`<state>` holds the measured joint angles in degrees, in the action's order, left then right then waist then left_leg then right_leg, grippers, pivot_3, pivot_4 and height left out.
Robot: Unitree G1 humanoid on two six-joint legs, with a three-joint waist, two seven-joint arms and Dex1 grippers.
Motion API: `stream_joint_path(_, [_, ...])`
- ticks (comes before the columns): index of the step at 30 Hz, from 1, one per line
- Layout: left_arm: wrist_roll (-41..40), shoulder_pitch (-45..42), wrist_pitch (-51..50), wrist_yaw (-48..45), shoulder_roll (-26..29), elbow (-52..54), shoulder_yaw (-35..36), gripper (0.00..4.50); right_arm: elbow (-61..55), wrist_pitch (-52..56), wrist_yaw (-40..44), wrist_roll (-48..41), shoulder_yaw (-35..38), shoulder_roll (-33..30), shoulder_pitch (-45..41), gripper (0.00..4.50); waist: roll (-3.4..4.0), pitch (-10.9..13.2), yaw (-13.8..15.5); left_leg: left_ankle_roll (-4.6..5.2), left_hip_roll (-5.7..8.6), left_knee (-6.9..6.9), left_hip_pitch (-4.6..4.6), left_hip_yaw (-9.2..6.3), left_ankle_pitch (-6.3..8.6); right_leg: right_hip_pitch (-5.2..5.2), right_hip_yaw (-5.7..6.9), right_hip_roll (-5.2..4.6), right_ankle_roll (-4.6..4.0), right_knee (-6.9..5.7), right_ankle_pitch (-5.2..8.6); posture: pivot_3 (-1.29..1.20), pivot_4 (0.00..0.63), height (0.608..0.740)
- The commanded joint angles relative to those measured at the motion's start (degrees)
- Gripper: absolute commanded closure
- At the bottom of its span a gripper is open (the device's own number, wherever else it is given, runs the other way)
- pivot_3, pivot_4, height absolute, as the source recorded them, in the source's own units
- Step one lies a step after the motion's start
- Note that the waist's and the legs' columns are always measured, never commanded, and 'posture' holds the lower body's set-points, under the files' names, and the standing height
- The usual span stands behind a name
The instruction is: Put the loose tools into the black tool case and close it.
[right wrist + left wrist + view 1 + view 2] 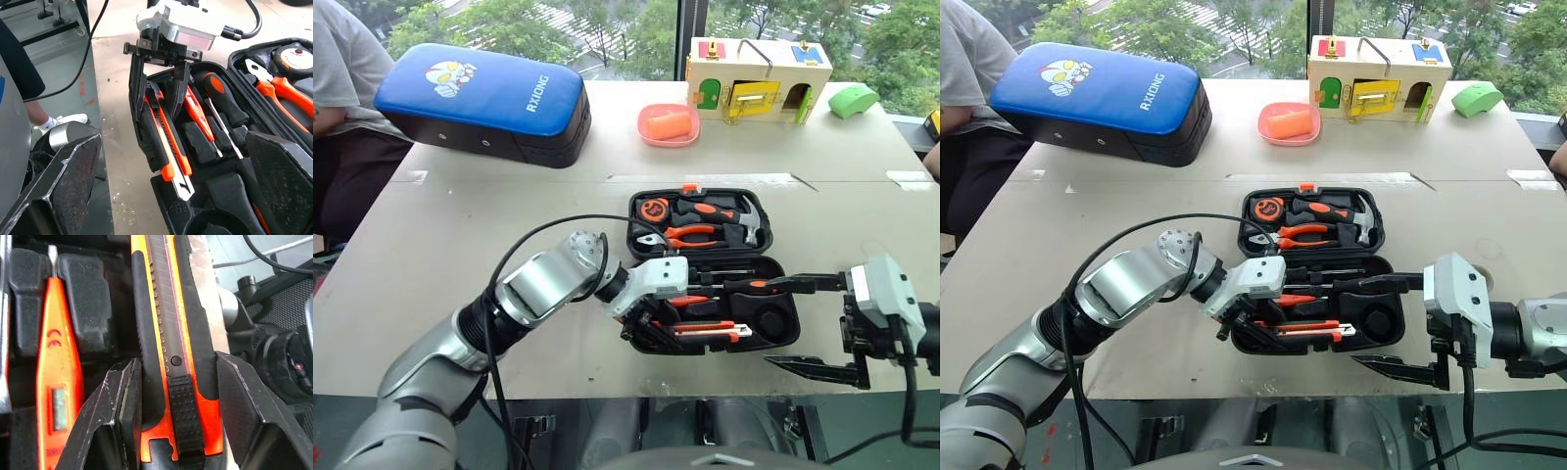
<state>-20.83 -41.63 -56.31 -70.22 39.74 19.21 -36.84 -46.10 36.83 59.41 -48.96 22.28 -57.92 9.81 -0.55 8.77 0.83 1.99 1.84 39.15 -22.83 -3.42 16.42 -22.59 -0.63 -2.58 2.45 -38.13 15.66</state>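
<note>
The black tool case (632,220) lies open on the table. My left gripper (642,331) reaches down over its near left corner, shut on the black-orange utility knife (166,333). The knife (166,142) lies along the near edge of the case's lower half, with one finger on each side. The slim orange tester screwdriver (56,382) rests in a recess right beside it. A black-and-orange screwdriver (225,100) lies further in. My right gripper (808,325) hovers wide open just off the right end of the case, holding nothing.
The lid half holds a hammer (744,213), pliers (690,235) and a round tape measure (654,209). Behind are a blue-topped bag (480,98), a pink dish (668,124), a wooden latch box (759,78) and a green object (853,100). A person (342,78) sits far left.
</note>
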Motion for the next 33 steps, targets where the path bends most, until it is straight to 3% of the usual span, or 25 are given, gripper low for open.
stream_joint_path(1, [0.14, -0.18, 0.5, 0.65, -0.79, 0.44, 0.45, 2.7, -0.5, -0.96, -0.24, -0.33, -0.43, 0.26, -0.77, 0.0, 0.0, 0.0, -0.03, 0.0, 0.0, 0.0, 0.0, 0.0, 0.0, 0.0, 0.0, 0.0, 0.0, 0.0, 0.0, 0.0, 0.15, 0.735])
stream_joint_path(2, [-0.35, -0.14, 0.15, 0.4, -0.65, 0.85, 0.86, 2.7, -0.45, -1.05, -0.2, -0.24, -0.62, 0.28, -0.84, 0.0, 0.0, 0.0, -0.04, 0.0, 0.0, 0.0, 0.0, 0.0, 0.0, 0.0, 0.0, 0.01, 0.0, 0.0, 0.0, 0.0, 0.15, 0.735])
stream_joint_path(3, [-0.8, -0.12, -0.21, 0.19, -0.44, 1.22, 1.27, 1.65, -0.38, -1.13, -0.18, -0.15, -0.76, 0.29, -0.9, 0.0, 0.0, 0.0, -0.05, 0.0, 0.0, 0.0, 0.0, 0.0, 0.0, -0.01, 0.0, 0.01, 0.0, -0.01, 0.0, 0.0, 0.15, 0.735])
stream_joint_path(4, [-1.57, -0.1, -0.92, -0.16, -0.01, 1.72, 2.0, 1.32, -0.24, -1.26, -0.13, 0.01, -0.93, 0.28, -0.97, 0.0, 0.0, 0.0, -0.02, 0.0, 0.0, 0.0, 0.0, 0.0, 0.0, -0.01, 0.0, 0.01, 0.0, -0.01, 0.0, 0.0, 0.15, 0.735])
stream_joint_path(5, [-2.33, -0.09, -1.5, -0.47, 0.43, 2.15, 2.62, 0.72, -0.08, -1.4, -0.04, 0.17, -1.05, 0.3, -0.98, 0.0, 0.0, 0.0, -0.01, 0.0, -0.01, 0.0, 0.0, 0.0, 0.0, 0.0, 0.0, 0.0, 0.0, -0.01, 0.0, 0.0, 0.15, 0.735])
stream_joint_path(7, [-4.47, -0.13, -2.36, -2.05, 2.17, 3.55, 4.33, 0.07, 0.23, -1.63, 0.13, 0.43, -1.22, 0.29, -1.03, 0.0, -0.01, 0.01, -0.05, 0.0, 0.0, 0.03, 0.0, 0.0, 0.0, 0.0, 0.0, 0.0, 0.0, -0.01, 0.0, 0.0, 0.15, 0.735])
stream_joint_path(12, [-9.73, -0.55, -3.81, -4.06, 4.73, 5.48, 9.44, 0.07, 1.08, -2.24, 0.26, 1.34, -1.91, 0.25, -1.37, 0.0, 0.0, 0.0, -0.11, 0.0, -0.02, 0.04, 0.01, 0.0, 0.0, -0.01, 0.0, 0.0, 0.0, -0.06, 0.0, 0.0, 0.15, 0.735])
stream_joint_path(15, [-8.71, -0.1, -1.11, -3.17, 4.17, 4.37, 9.51, 0.8, 1.26, -2.26, -0.06, 1.5, -2.46, 0.32, -2.03, 0.0, -0.01, 0.01, 0.05, 0.0, 0.0, 0.04, 0.0, 0.0, 0.0, -0.01, 0.01, -0.02, 0.0, -0.05, 0.0, 0.0, 0.15, 0.735])
stream_joint_path(20, [-6.2, 0.01, 2.17, -2.36, 1.91, 2.56, 6.26, 3.27, 1.76, -2.4, -0.14, 1.77, -3.06, 0.33, -3.04, 0.0, -0.01, 0.01, -0.02, 0.0, 0.0, 0.05, 0.0, 0.0, 0.0, 0.0, 0.01, -0.01, 0.0, -0.04, 0.0, 0.0, 0.15, 0.735])
stream_joint_path(23, [-4.56, -0.15, 3.93, -2.53, 1.25, 1.54, 4.35, 4.4, 1.92, -2.41, -0.02, 1.86, -3.1, 0.28, -3.29, 0.0, -0.01, 0.01, -0.03, 0.0, 0.0, 0.04, 0.0, 0.01, 0.0, 0.0, 0.0, -0.01, 0.0, -0.04, 0.0, 0.0, 0.15, 0.735])
stream_joint_path(33, [8.05, 1.26, 13.56, -1.19, 0.85, -2.6, -4.8, 4.4, 1.94, -1.64, -0.87, 1.77, -3.51, 0.28, -3.93, 0.0, -0.01, -0.03, 0.04, 0.0, 0.0, 0.04, 0.02, 0.01, 0.0, 0.02, 0.0, -0.01, 0.0, -0.04, 0.0, 0.0, 0.15, 0.735])
